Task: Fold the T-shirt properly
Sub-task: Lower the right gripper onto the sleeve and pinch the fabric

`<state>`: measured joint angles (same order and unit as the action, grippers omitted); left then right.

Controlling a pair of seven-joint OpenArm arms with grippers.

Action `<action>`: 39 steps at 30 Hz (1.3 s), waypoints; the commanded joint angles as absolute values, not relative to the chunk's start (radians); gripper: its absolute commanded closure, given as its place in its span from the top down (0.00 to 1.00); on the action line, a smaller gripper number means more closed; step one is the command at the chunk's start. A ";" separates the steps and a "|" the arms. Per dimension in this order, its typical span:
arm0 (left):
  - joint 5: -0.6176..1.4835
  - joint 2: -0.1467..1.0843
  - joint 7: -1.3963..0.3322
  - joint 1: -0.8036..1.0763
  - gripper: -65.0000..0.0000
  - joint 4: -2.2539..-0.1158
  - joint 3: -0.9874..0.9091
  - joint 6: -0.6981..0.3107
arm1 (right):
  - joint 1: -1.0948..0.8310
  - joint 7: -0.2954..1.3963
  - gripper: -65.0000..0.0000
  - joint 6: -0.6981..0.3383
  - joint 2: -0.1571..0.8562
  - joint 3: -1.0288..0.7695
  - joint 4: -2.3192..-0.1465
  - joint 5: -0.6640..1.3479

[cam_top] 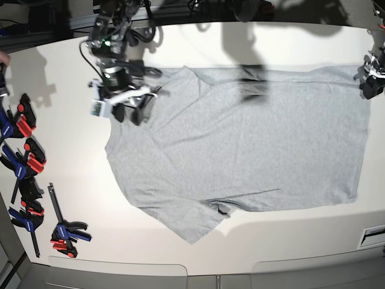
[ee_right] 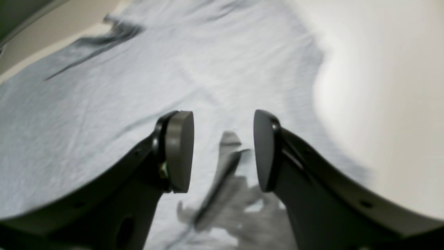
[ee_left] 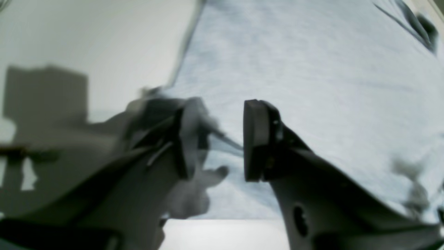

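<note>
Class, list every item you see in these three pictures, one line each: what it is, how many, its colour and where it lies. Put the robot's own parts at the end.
T-shirt: one, light heather grey, spread flat across the middle of the table, one short sleeve pointing toward the near edge.
Table: one, off-white, under everything.
Clamps: several, blue and black with red-orange handles, in a row along the table's left edge in the base view; exact count unclear.
Right gripper: one, dark, jaws open, above the shirt near its top-left corner in the base view.
Left gripper: one, dark, jaws apart over the shirt's edge at the base view's far right; blurred cloth by one jaw.
</note>
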<state>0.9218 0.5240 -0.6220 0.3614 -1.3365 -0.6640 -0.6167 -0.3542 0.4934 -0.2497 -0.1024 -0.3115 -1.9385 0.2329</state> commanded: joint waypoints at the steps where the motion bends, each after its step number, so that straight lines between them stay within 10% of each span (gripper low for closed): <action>1: 0.939 0.549 -0.614 0.373 0.23 -1.379 -0.674 -0.638 | -0.372 0.474 0.40 -0.255 -0.100 -0.331 -1.983 0.243; 9: 0.759 0.546 -0.591 0.408 0.10 -1.472 -0.665 -0.634 | -0.531 0.518 0.00 -0.326 -0.100 -0.412 -2.035 0.360; 39: 0.395 0.480 -0.576 0.455 0.00 -1.463 -0.469 -0.376 | -0.483 0.518 0.00 -0.327 0.064 -0.307 -1.643 0.293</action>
<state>0.4099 0.4641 -0.5465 0.4419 -1.4578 -0.4644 -0.3832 -0.4709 0.4728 -0.3492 0.0574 -0.3027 -1.6432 0.3267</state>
